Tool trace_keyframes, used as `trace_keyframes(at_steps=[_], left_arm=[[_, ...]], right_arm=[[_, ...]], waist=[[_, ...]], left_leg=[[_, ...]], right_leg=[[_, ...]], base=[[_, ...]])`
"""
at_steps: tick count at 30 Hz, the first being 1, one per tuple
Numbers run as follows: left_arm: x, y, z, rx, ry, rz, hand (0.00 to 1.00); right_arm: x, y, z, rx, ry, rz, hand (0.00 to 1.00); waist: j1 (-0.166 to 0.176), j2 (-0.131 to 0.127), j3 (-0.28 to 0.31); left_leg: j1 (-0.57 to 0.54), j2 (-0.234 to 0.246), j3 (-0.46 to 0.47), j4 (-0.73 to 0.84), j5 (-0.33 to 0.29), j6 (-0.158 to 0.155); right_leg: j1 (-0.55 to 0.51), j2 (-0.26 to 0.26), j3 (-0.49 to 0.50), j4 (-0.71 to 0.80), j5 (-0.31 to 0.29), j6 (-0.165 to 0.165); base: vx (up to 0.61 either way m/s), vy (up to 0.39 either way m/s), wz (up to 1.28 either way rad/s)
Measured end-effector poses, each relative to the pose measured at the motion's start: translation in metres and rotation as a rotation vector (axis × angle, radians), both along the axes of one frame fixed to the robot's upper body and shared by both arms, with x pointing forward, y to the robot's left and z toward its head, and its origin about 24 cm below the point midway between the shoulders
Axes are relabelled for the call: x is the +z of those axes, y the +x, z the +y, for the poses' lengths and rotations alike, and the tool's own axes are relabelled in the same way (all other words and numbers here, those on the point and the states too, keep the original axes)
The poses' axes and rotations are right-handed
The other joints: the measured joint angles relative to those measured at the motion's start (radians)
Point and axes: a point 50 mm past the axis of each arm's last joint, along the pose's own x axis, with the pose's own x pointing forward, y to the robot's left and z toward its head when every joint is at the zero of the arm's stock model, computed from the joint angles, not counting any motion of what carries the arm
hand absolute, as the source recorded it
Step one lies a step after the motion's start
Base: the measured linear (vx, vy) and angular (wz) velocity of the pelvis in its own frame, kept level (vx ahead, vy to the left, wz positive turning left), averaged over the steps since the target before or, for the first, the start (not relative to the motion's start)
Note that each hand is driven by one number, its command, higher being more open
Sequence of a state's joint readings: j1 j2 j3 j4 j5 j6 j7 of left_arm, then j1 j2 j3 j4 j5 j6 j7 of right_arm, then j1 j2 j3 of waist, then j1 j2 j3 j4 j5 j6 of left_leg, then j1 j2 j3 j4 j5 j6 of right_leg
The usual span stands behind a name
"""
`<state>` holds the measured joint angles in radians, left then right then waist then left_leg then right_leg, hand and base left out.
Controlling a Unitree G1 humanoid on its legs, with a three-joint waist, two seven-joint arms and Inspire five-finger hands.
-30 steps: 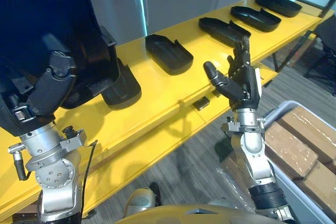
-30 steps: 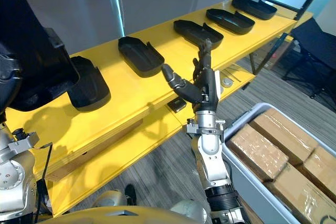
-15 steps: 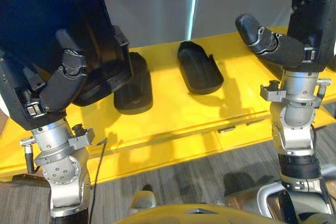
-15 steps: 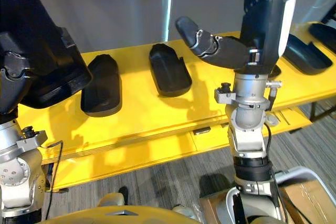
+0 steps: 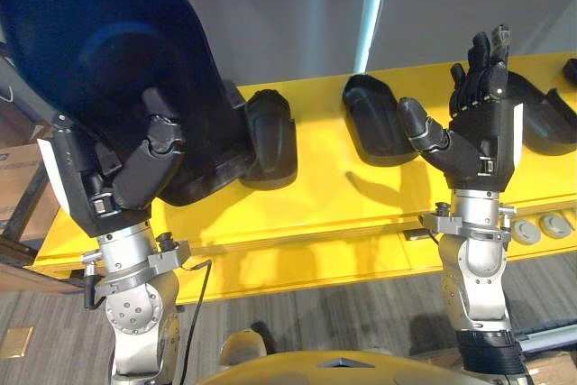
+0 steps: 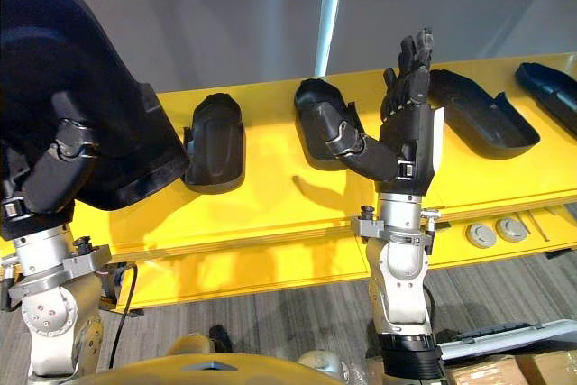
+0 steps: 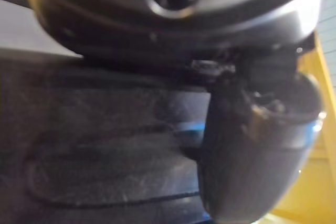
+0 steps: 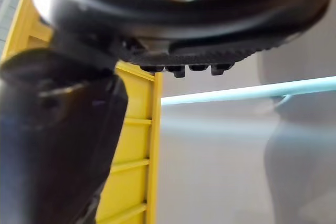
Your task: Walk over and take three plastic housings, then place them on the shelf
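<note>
The left robot hand (image 5: 135,173) clasps a black plastic housing (image 5: 99,51), raised before the yellow shelf (image 5: 334,209); the right robot hand (image 5: 478,132) stands wide, empty. Placing seems underway: next, set it beside shelved housings (image 5: 270,137) beyond.

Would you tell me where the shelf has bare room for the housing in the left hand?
Bare: the front strip of the shelf, and the gap between the leftmost housing and the next housing. Crowded: the right housings lie close, behind the right hand.
</note>
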<state>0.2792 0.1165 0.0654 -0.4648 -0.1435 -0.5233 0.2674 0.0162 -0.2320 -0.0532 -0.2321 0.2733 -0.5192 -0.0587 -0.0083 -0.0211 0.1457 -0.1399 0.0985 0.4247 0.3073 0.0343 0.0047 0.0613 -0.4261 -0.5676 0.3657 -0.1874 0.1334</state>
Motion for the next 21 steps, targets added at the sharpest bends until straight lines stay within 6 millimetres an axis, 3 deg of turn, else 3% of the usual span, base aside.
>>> trace_keyframes(at_steps=[1, 2, 4, 5, 6, 8, 10, 12, 13, 15, 17, 18, 21], left_arm=[[-0.005, 0.001, -0.003, 0.011, 0.013, 0.027, 0.00], [-0.007, 0.002, -0.004, 0.017, 0.023, 0.038, 0.00], [-0.006, 0.004, -0.008, 0.002, 0.099, 0.043, 0.00], [-0.003, 0.007, -0.009, -0.030, 0.135, 0.037, 0.00], [-0.002, 0.009, -0.009, -0.053, 0.158, 0.045, 0.00], [-0.002, 0.017, -0.008, -0.152, 0.151, 0.096, 0.00], [-0.008, 0.020, -0.005, -0.167, 0.143, 0.147, 0.00], [-0.017, 0.025, 0.000, -0.176, 0.144, 0.220, 0.00], [-0.021, 0.026, 0.002, -0.184, 0.141, 0.251, 0.00], [-0.027, 0.029, 0.004, -0.204, 0.104, 0.300, 0.00], [-0.030, 0.030, 0.002, -0.218, 0.083, 0.323, 0.00], [-0.033, 0.031, -0.001, -0.226, 0.061, 0.339, 0.00], [-0.038, 0.031, -0.004, -0.231, 0.025, 0.375, 0.00]], right_arm=[[0.003, 0.001, 0.000, 0.028, 0.043, -0.027, 1.00], [0.004, 0.001, 0.000, 0.034, 0.055, -0.039, 1.00], [0.014, 0.007, 0.000, 0.058, 0.123, -0.117, 1.00], [0.015, 0.008, 0.001, 0.048, 0.147, -0.138, 1.00], [0.015, 0.007, 0.002, 0.038, 0.165, -0.141, 1.00], [0.012, 0.008, 0.011, 0.034, 0.184, -0.130, 1.00], [0.009, 0.009, 0.021, 0.045, 0.143, -0.105, 1.00], [0.006, 0.010, 0.033, 0.059, 0.095, -0.077, 1.00], [0.003, 0.010, 0.037, 0.064, 0.079, -0.061, 1.00], [-0.002, 0.011, 0.039, 0.052, 0.064, -0.017, 1.00], [-0.005, 0.010, 0.038, 0.039, 0.068, 0.005, 1.00], [-0.007, 0.009, 0.037, 0.028, 0.068, 0.018, 1.00], [-0.015, 0.008, 0.029, -0.014, 0.055, 0.072, 1.00]], waist=[[0.024, 0.038, -0.001], [0.024, 0.045, -0.001], [0.020, 0.079, -0.014], [0.018, 0.065, -0.010], [0.016, 0.060, -0.010], [0.013, 0.044, -0.008], [0.021, 0.046, -0.005], [0.025, 0.049, -0.001], [0.026, 0.051, 0.000], [0.029, 0.051, 0.001], [0.025, 0.047, -0.001], [0.024, 0.055, 0.000], [0.023, 0.064, 0.000]], left_leg=[[-0.026, 0.085, -0.020, 0.156, -0.062, 0.003], [-0.022, 0.109, -0.038, 0.180, -0.075, -0.015], [0.045, 0.108, -0.067, 0.134, -0.179, -0.107], [0.054, 0.079, -0.049, 0.132, -0.212, -0.098], [0.058, 0.061, -0.044, 0.129, -0.217, -0.088], [0.059, 0.008, -0.034, 0.090, -0.232, -0.044], [0.071, -0.008, -0.015, 0.024, -0.206, -0.023], [0.085, -0.018, -0.016, -0.055, -0.163, 0.002], [0.092, -0.019, -0.026, -0.085, -0.142, 0.017], [0.118, -0.024, -0.036, -0.142, -0.111, 0.018], [0.121, -0.038, -0.044, -0.149, -0.101, 0.018], [0.124, -0.046, -0.053, -0.150, -0.099, 0.019], [0.139, -0.051, -0.057, -0.180, -0.086, 0.012]], right_leg=[[-0.016, -0.007, 0.026, 0.029, 0.011, 0.016], [-0.017, -0.008, 0.033, 0.040, 0.011, 0.019], [-0.023, -0.048, 0.078, 0.051, 0.026, 0.067], [-0.013, -0.073, 0.087, 0.040, 0.046, 0.087], [0.002, -0.084, 0.083, 0.016, 0.064, 0.083], [0.024, -0.096, 0.073, -0.078, 0.192, 0.016], [-0.019, -0.095, 0.076, -0.073, 0.270, -0.039], [-0.045, -0.038, 0.066, -0.038, 0.245, -0.038], [-0.040, 0.018, 0.066, -0.046, 0.203, -0.024], [-0.018, 0.123, 0.069, -0.129, 0.153, -0.035], [0.012, 0.176, 0.068, -0.229, 0.157, -0.042], [0.037, 0.183, 0.062, -0.256, 0.170, -0.023], [0.049, 0.186, 0.054, -0.267, 0.170, -0.022]], base=[[-0.15, 0.195, -0.02], [-0.08, 0.208, -0.47], [-0.05, 0.410, -0.32], [-0.01, 0.425, -0.10], [0.01, 0.402, 0.12], [0.00, 0.367, 0.08], [-0.01, 0.296, -0.09], [0.02, 0.154, 0.04], [0.06, 0.074, 0.18], [0.07, 0.060, 0.16], [0.05, 0.002, 0.24], [0.08, -0.016, 0.26], [0.06, -0.009, 0.11]])
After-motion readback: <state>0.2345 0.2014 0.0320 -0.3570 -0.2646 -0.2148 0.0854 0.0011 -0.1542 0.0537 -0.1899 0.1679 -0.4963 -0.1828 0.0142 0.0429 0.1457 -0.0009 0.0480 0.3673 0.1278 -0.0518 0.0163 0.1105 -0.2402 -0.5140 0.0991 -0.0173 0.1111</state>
